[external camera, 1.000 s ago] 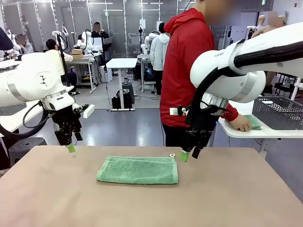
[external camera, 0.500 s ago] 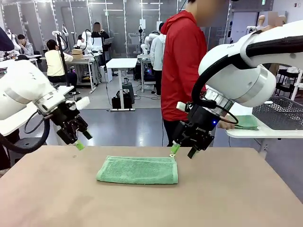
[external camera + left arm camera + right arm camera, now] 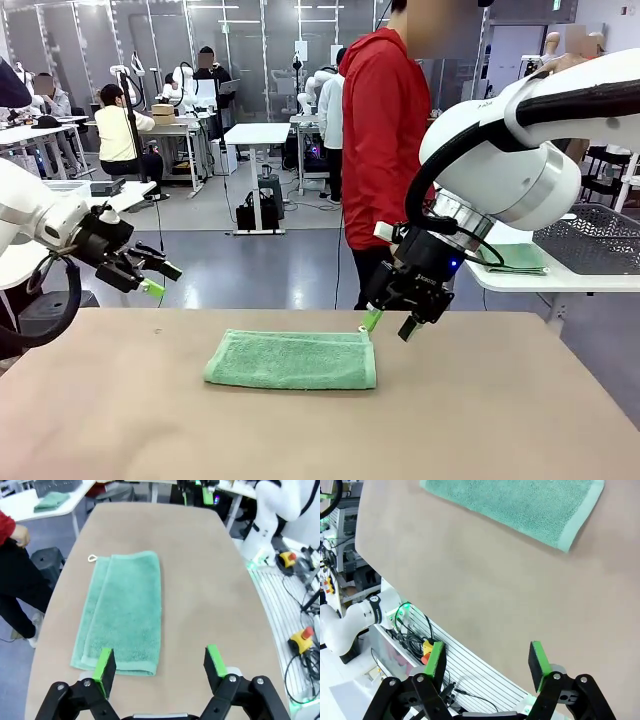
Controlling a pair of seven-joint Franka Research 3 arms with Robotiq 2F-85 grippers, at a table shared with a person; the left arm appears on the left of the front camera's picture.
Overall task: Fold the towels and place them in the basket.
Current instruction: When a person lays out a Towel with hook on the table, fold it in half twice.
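Plainly, with the left gripper (image 3: 160,280) and right gripper (image 3: 389,325) both spread wide and empty, the folded green towel (image 3: 291,360) could be undone if only its top layer is pinched.

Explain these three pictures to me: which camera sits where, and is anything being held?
Two white robot arms work at a brown table. The wide picture looks across it from between the arms, toward a person in red. The other two come from cameras on each wrist, looking along that arm's pincer. A folded mint green towel lies on the table. The left pincer hovers at the left, apart from it; the right pincer hovers near its far right corner. Both are open, holding nothing. The wire basket stands on a side table.
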